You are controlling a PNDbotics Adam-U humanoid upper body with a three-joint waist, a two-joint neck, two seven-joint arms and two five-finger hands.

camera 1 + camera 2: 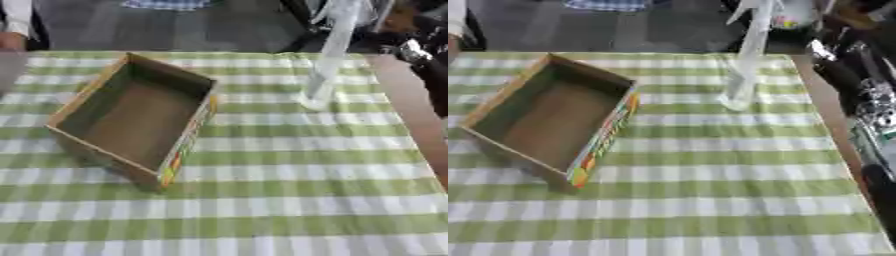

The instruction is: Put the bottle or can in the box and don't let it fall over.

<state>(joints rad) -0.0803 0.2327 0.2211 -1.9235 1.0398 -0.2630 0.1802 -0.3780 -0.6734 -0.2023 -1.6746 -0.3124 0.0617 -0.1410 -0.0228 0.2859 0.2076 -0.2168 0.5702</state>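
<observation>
1. The table covered with a green-and-white checked cloth (289, 210) fills the near part of both views; its whole near edge is bare cloth.
2. An open, shallow, brown cardboard box (140, 120) with a colourful printed strip along its right outer wall sits on the left half of the table, turned askew so one corner points toward the near edge. Its inside shows only brown cardboard floor.
3. A tall, slim, clear plastic bottle (741, 75) stands near the table's far right corner, its base on the cloth and its body leaning slightly to the right toward the top. It is well apart from the box, with a strip of checked cloth between them.
4. The top of the bottle reaches past the far edge of the table in the picture; the robot's right arm comes in at the upper right corner.
5. The right hand (794, 15) shows there only as a black and silver shape off the table's right edge; I cannot tell whether its fingers are curled round the bottle or spread.
6. Black and silver parts of the right arm (859, 75) run down the table's right edge in the right eye view.
7. The left hand appears in neither view.
</observation>
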